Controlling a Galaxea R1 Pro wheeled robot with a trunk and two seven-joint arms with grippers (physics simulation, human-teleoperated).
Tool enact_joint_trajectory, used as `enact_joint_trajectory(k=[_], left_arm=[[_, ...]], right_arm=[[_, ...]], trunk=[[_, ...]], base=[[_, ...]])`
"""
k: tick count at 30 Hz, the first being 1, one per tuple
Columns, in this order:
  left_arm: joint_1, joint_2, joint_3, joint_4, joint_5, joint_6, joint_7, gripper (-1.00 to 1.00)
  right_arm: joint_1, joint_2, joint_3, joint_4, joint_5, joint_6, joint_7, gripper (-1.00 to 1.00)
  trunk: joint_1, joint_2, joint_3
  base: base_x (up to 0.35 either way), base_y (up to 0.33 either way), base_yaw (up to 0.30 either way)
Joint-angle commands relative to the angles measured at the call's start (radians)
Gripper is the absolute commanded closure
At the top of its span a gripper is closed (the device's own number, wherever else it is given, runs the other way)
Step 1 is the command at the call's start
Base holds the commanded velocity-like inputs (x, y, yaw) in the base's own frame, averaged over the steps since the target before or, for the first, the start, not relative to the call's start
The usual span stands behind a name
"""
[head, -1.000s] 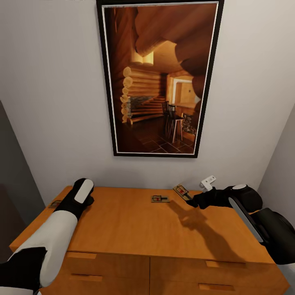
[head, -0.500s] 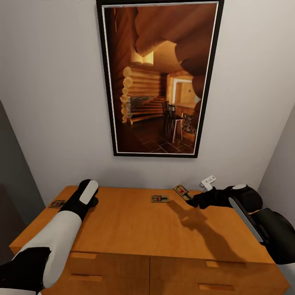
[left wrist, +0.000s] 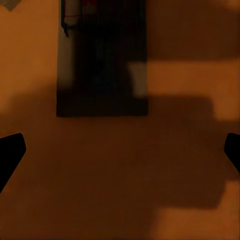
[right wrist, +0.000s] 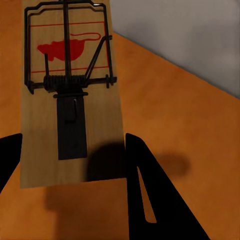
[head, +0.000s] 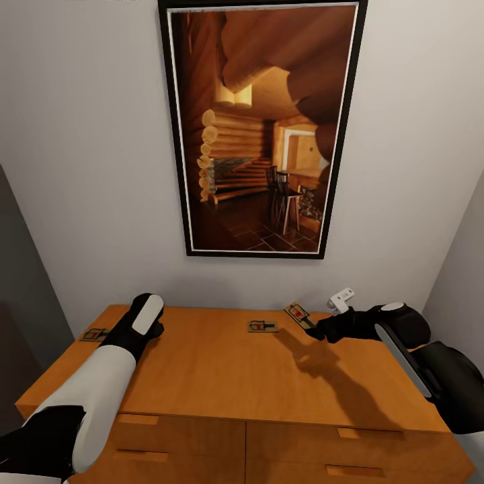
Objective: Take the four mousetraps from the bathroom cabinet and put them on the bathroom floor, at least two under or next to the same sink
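Right claw [right wrist: 75,165] gripping mousetrap [right wrist: 70,95] above cabinet [head: 222,376] top

Legible text, labels, brands, numbers: none. Sole printed marking: a red mouse silhouette inside a red outline on the mousetrap [right wrist: 70,95], without lettering that can be read.

Cabinet [head: 222,370] stands against the wall, below a framed picture [head: 262,128]. On its top: one mousetrap [head: 93,334] at the far-left edge, a second [head: 262,327] centre-far; a third [head: 296,312] just right of it is held above the top in the right claw.
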Motion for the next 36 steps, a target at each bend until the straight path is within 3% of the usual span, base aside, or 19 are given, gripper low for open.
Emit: enact_joint_trajectory(k=[1, 36], left_arm=[[-0.001, 0.0, 0.003, -0.002, 0.005, 0.004, 0.007, -1.0], [0.0, 0.003, 0.003, -0.017, 0.003, -0.006, 0.011, -1.0]], right_arm=[[-0.001, -0.001, 0.001, -0.001, -0.006, 0.005, -0.008, 1.0], [-0.002, -0.001, 0.001, -0.001, -0.002, 0.005, -0.009, 1.0]], trunk=[[0.0, -0.001, -0.001], [0.0, -0.001, -0.001]], base=[[0.0, 0.0, 0.0], [0.037, 0.013, 0.0]])
